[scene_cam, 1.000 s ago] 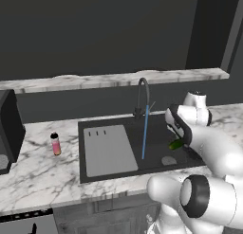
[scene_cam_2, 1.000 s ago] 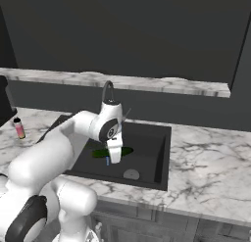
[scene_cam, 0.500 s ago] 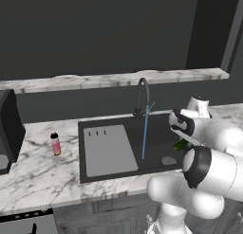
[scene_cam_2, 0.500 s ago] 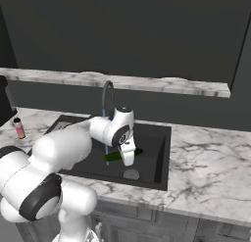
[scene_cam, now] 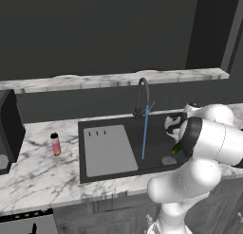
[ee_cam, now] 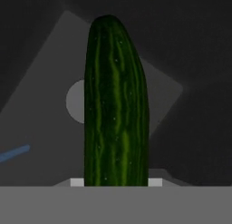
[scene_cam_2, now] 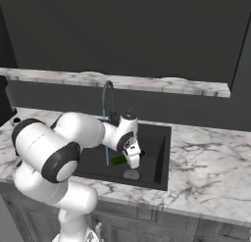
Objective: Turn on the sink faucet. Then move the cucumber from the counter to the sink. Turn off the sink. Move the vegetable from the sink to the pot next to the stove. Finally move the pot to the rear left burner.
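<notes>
You see the two-finger gripper [scene_cam_2: 133, 157] clamped on the slender dark green cucumber [ee_cam: 115, 105], holding it over the black recessed sink [scene_cam: 156, 129], above the round grey drain [scene_cam_2: 131, 175]. A blue stream [scene_cam: 144, 133] runs from the dark gooseneck faucet [scene_cam: 142, 93]. The small pink bottle [scene_cam: 56, 144] stands on the white marble counter [scene_cam: 38, 176].

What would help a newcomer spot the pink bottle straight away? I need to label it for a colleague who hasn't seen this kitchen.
Find the black sink set into the white marble counter. The pink bottle stands upright on the marble just left of the basin, apart from its rim. It is small, with a black cap, unlike the dark green cucumber held over the basin at the gripper.
</notes>
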Tool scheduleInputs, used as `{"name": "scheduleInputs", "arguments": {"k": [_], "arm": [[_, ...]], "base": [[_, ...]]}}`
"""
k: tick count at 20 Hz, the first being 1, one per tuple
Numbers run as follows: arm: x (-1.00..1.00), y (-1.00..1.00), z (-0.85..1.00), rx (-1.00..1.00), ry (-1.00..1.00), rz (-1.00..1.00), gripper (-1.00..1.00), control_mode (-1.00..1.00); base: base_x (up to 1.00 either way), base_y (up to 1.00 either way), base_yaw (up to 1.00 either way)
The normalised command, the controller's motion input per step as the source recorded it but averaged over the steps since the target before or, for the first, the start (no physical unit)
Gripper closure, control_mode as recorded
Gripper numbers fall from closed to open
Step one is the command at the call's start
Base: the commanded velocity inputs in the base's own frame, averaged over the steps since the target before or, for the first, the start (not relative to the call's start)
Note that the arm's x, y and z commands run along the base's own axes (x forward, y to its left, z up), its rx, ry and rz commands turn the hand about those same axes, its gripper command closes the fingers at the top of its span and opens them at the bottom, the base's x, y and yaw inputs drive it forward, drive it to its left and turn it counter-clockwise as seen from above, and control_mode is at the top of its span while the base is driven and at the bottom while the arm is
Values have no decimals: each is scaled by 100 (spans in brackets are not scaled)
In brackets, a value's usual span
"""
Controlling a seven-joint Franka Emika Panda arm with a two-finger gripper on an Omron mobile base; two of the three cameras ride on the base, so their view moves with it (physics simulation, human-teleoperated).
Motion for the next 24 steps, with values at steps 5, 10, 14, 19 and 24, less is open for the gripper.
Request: {"name": "scheduleInputs", "arguments": {"k": [5, 10, 14, 19, 24], "arm": [[31, -10, -27, 0, 0, 11, 100, -100], [34, -15, -16, 1, 0, 10, 100, -100], [38, -6, -18, 1, 0, 10, 100, -100], [36, 0, -29, 0, 0, 12, 100, -100], [26, 0, -36, 0, 0, 12, 100, -100]], "base": [[0, 0, 0], [0, 0, 0], [0, 0, 0], [0, 0, 0], [0, 0, 0]]}}
